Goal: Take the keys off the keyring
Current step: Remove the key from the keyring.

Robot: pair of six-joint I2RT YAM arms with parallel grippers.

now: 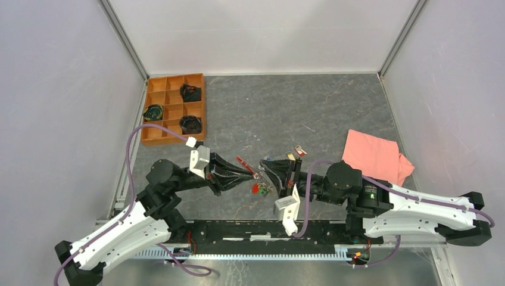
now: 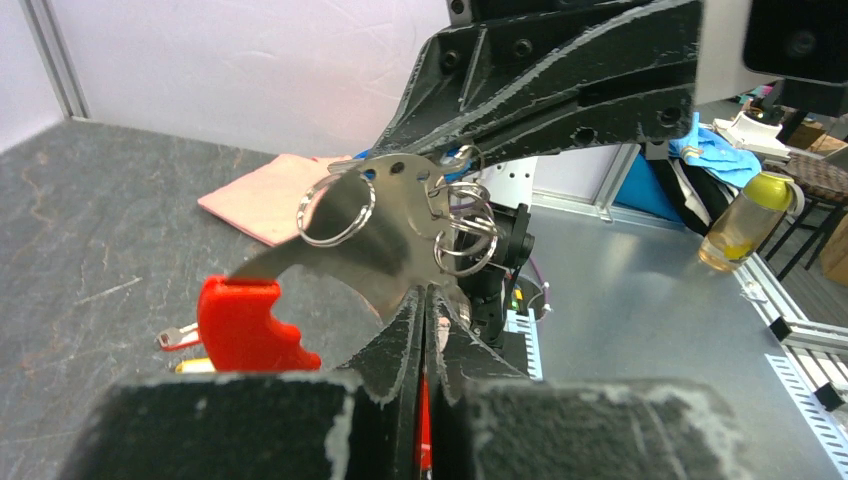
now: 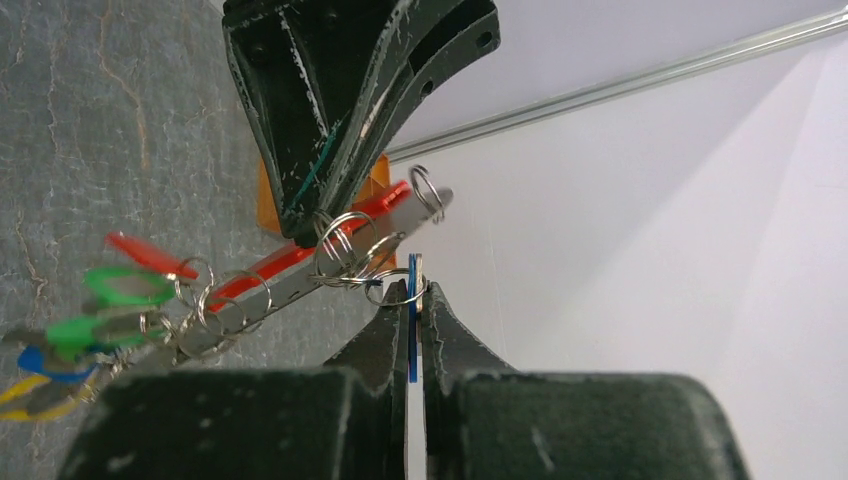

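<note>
Red on one face and pale silver on the other, the short flat strap of the keyring hangs in the air between the two arms, tilted, above the near middle of the grey stone-patterned table. Several small wire split rings are threaded through holes along the strap.

From its lower end dangles the bunch of tiny keys with plastic heads: red, two green, blue and yellow in the right wrist view. The top view shows them as a red and green cluster just below the meeting fingertips.

The left gripper has its black fingers drawn narrow, pinching the strap edge-on partway along its length. The right gripper is closed tight on a single blue-headed key. Its head sits flat between the pads, and its ring touches the strap's underside near the upper end. The two grippers' tips are almost touching.

On the table just beyond the right gripper lies a small red-and-silver piece, with a yellowish one beside it; whether they are keys I cannot tell. A pink folded cloth lies further right. At the far left stands an orange compartment tray, with dark bundled items in three of its cells.
</note>
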